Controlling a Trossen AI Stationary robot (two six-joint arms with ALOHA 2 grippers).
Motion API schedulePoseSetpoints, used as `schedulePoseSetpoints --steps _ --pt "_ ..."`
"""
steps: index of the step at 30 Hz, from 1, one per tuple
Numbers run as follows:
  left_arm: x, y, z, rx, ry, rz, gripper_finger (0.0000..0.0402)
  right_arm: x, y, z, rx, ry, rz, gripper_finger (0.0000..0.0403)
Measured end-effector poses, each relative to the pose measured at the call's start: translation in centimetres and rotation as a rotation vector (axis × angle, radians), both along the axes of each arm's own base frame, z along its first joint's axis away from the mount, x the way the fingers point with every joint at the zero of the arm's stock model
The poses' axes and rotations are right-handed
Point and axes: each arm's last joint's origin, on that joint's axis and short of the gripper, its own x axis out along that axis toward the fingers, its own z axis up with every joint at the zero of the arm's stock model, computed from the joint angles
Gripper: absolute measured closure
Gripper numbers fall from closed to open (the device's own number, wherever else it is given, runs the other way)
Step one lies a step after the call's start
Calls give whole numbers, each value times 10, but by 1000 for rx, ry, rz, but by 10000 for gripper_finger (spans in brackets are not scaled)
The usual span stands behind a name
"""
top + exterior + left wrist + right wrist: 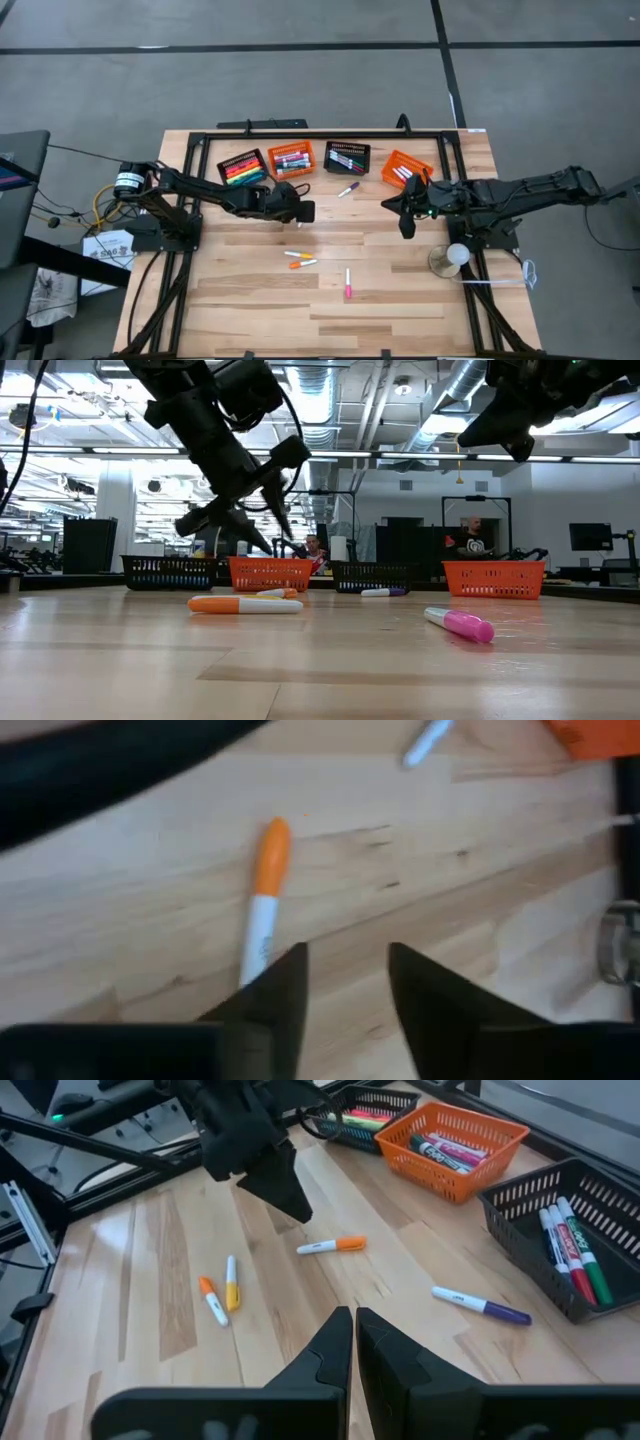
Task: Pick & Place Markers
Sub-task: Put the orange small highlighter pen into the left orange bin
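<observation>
Wooden table — four baskets, loose markers

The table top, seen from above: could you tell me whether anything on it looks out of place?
Yes: several markers lie loose on the table instead of in the four baskets at the back: a purple-capped one near them, a pair mid-table, and a pink one nearest the front.

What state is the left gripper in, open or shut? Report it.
Open: on the left gripper the fingers stand apart, nothing between them; the orange marker lies loose beyond.
</observation>
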Motion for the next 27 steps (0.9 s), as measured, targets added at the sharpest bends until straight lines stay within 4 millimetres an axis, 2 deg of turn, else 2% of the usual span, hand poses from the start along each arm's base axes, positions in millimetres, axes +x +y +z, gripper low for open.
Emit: schedulePoseSetpoints --steps 5,9,15,21,27 --pt "4 2 3 83 -18 -91 175 0 0 0 0 0 0 393" --pt "12 6 6 117 -10 -191 135 0 0 0 0 1 -1 393" --pt "26 18 0 131 38 -282 139 0 0 0 13 -3 -11 393" --pt "22 25 -11 87 143 -295 155 0 0 0 36 -6 -24 393" --pt "19 20 -13 75 177 -316 160 0 0 0 35 -5 -26 393"
